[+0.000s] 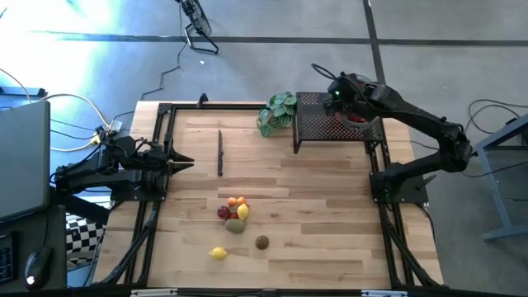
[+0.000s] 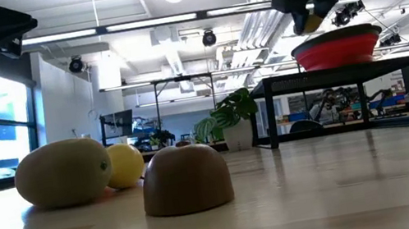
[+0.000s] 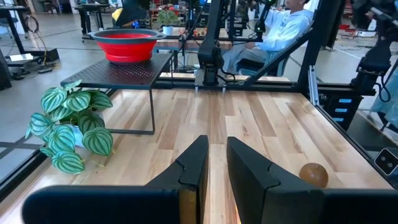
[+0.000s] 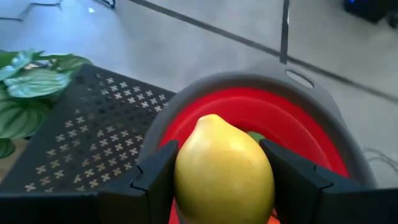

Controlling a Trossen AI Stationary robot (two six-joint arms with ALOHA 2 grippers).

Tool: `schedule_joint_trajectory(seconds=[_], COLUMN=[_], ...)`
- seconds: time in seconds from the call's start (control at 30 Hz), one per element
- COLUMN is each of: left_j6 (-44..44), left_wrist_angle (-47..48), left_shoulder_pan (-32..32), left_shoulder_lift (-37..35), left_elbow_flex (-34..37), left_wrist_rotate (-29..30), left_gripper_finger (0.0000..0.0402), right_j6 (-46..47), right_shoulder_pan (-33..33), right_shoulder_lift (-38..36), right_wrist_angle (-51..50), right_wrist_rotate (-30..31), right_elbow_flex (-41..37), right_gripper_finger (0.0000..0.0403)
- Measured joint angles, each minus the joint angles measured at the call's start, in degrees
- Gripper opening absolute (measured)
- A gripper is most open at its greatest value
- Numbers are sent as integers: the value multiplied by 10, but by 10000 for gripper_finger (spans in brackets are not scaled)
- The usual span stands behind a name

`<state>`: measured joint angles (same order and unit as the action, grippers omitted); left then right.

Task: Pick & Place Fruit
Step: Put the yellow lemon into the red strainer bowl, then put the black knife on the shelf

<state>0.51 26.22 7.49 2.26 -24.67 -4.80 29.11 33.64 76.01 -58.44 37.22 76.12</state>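
My right gripper [image 4: 221, 186] hovers over the red bowl [image 4: 283, 118] on the black mesh stand [image 4: 93, 134], shut on a yellow lemon-shaped fruit [image 4: 221, 165]. The low view shows it just above the bowl [image 2: 337, 49]. Something green lies in the bowl behind the fruit. More fruit lies on the table: a small cluster [image 1: 235, 212], a lemon [image 1: 218, 253] and a brown fruit [image 1: 261, 242]. My left gripper [image 1: 183, 162] waits at the table's left side, slightly open and holding nothing. My right gripper pinches the yellow fruit [image 4: 186, 174] between its two fingers, one on each side of its widest part. The fingers [image 4: 155, 174] reach over the stand from the table's right side, slanting down. The fruit is lifted clear above the bowl.
A green leafy plant [image 1: 278, 111] stands left of the stand. A dark knife [image 1: 220, 153] lies on the far-left part of the table. Black rails [image 1: 157, 148] run along the table's sides. A seated person [image 3: 283, 28] shows beyond the table in the left wrist view.
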Motion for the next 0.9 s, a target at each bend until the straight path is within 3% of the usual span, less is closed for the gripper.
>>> schedule_joint_trajectory(seconds=[0.43,0.77,0.9], left_j6=[16,24,24], left_wrist_angle=[0,-5,-8], left_shoulder_pan=[0,0,0], left_shoulder_lift=[0,0,0], left_elbow_flex=[0,0,0], left_wrist_rotate=[-2,-1,-1], left_gripper_finger=[54,54,54], right_j6=[36,14,-8], right_shoulder_pan=[51,51,47], right_shoulder_lift=[54,58,49], right_wrist_angle=[-40,-39,-20], right_wrist_rotate=[-7,-9,-14], right_elbow_flex=[0,0,0], right_gripper_finger=[203,268,274])
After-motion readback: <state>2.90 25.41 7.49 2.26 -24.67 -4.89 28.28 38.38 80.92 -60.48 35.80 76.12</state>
